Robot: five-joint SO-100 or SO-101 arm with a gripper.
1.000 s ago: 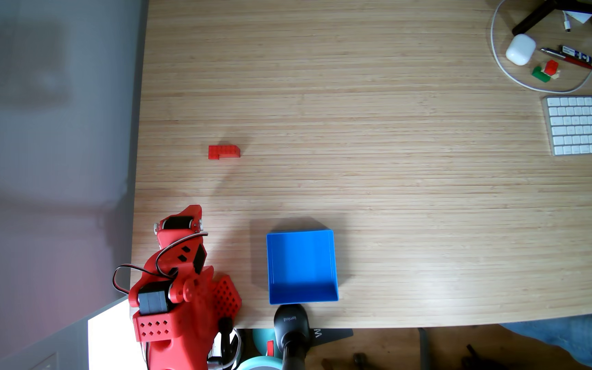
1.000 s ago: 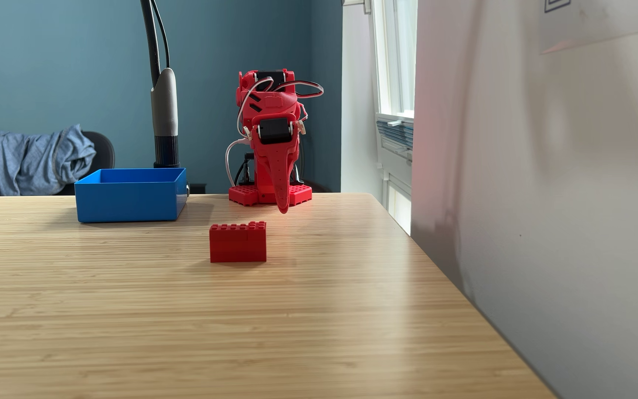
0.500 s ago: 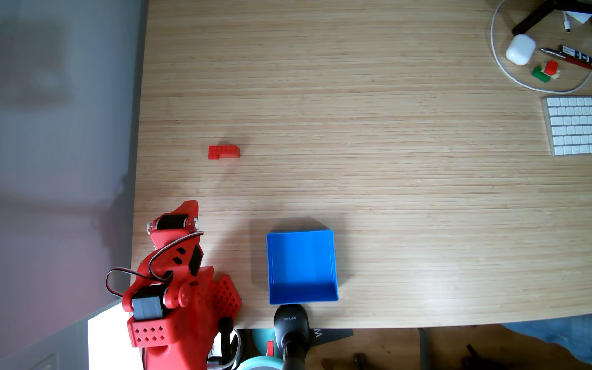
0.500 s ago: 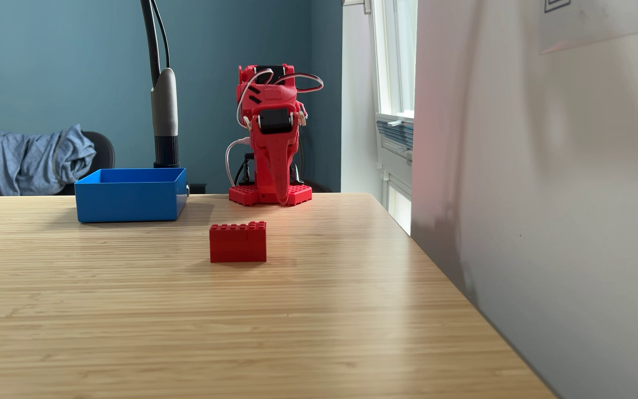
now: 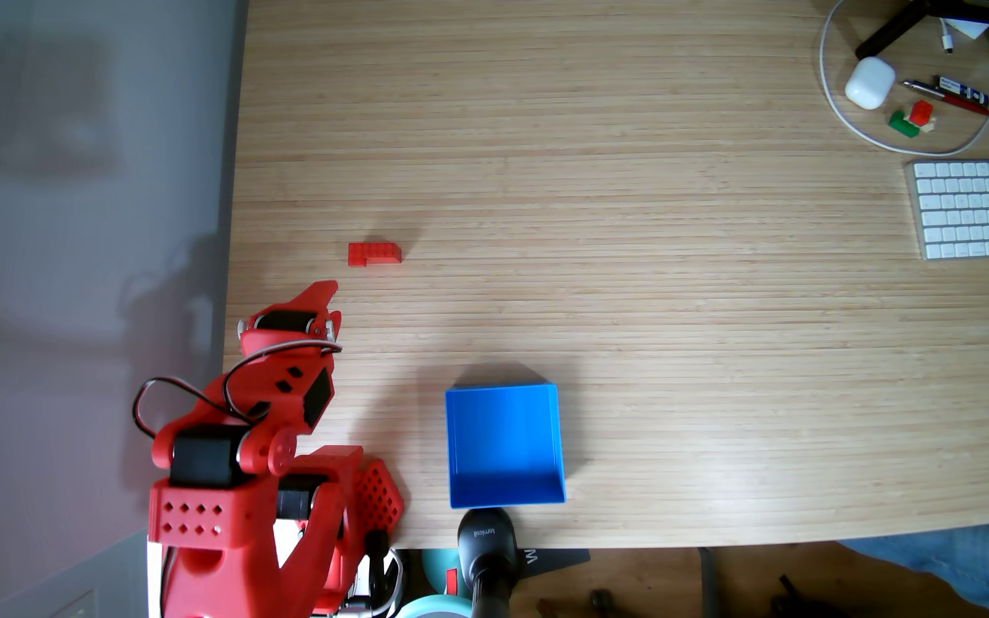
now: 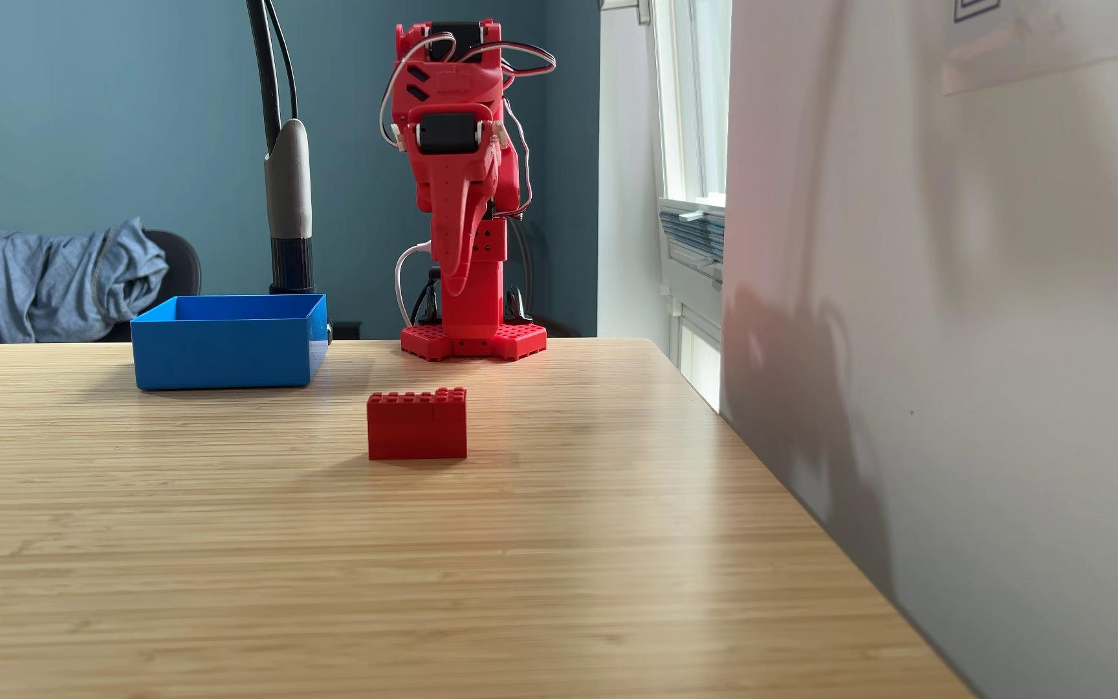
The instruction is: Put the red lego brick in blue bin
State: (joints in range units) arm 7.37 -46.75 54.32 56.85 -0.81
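Note:
The red lego brick stands alone on the wooden table, stepped at one end, with nothing touching it. In the view from above, the blue bin sits below and to the right of the brick with a bare floor; from the side its wall shows left of the arm's base. My red gripper hangs in the air well above the table, pointing down and toward the brick, a short way short of it. Its fingers are slightly apart and hold nothing.
A grey wall panel runs along the table edge beside the arm. A camera post stands behind the bin. At the far corner lie a keyboard, white case, pens and a small red-green block cluster.
The arm has risen and unfolded: the gripper tip lifted from near the table by the base and moved toward the brick. Brick and bin have not moved.

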